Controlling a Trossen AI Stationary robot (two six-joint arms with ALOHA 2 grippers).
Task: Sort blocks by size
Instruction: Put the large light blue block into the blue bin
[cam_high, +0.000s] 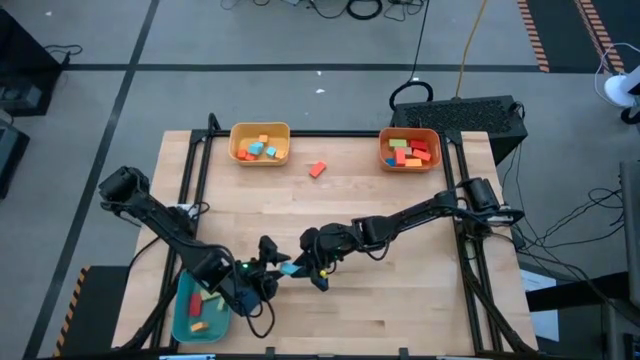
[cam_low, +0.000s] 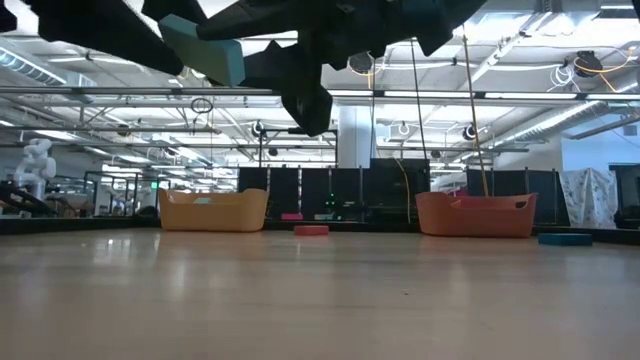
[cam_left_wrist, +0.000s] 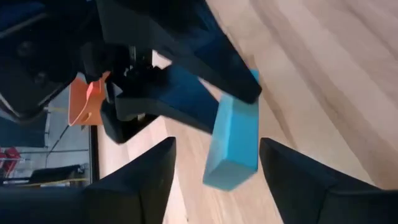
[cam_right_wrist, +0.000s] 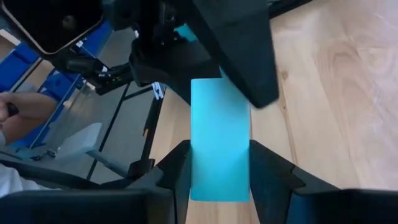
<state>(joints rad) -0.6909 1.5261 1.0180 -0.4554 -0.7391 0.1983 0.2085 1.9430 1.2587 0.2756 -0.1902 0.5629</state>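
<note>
1. Two dark arms meet above the near middle of a wooden counter (cam_high: 400, 300), seen from overhead.
2. A light blue bar (cam_right_wrist: 219, 140) hangs in the air between them, well above the wood.
3. The right gripper (cam_right_wrist: 219, 171) is clamped on one end of the bar, its fingers touching both long sides.
4. The left gripper (cam_left_wrist: 214, 171) stands open around the bar's other end, with a gap showing on each side, so it bears no weight.
5. Other blocks are already sorted: a yellow bin (cam_high: 260, 143) and an orange bin (cam_high: 410, 149) at the far edge each hold several, and a teal bin (cam_high: 199, 310) near the left arm holds a few.
6. One red block (cam_high: 318, 169) lies loose on the counter between the two far bins.
7. Risk (a judgement): the bar looks held near its end only, so it could pivot or slip out and drop.
8. Another risk: the grippers sit very close, so any sideways motion could knock them together and jar the bar loose.
</note>
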